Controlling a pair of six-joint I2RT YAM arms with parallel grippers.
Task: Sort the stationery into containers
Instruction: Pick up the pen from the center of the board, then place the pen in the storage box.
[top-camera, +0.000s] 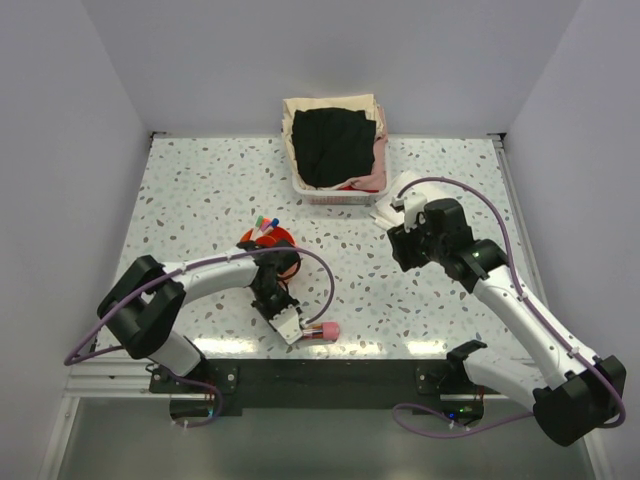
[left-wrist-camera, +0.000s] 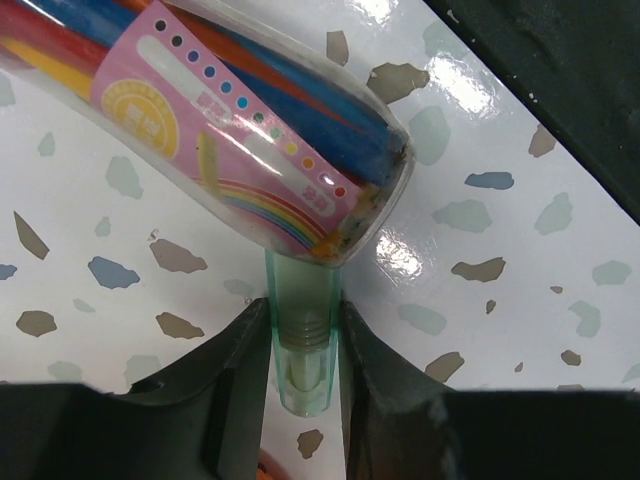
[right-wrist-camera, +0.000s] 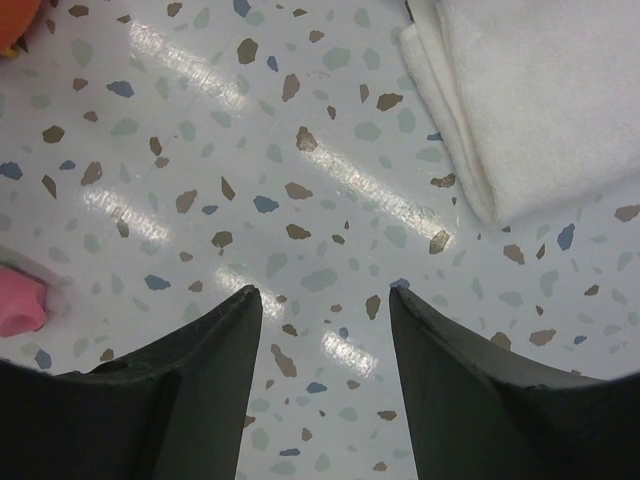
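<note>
While in left gripper (left-wrist-camera: 303, 308), one tube (left-wrist-camera: 303, 372).

We count one orange tray (top-camera: 283, 238) on the desk (top-camera: 200, 200), with three coloured pen caps (top-camera: 266, 222) showing in it. We see one clear tube (left-wrist-camera: 230, 130) with a pink label and one green piece (left-wrist-camera: 303, 330). We also count one white basket (top-camera: 335, 197), one folded white cloth (right-wrist-camera: 540, 90) and two arms (top-camera: 215, 275).
</note>
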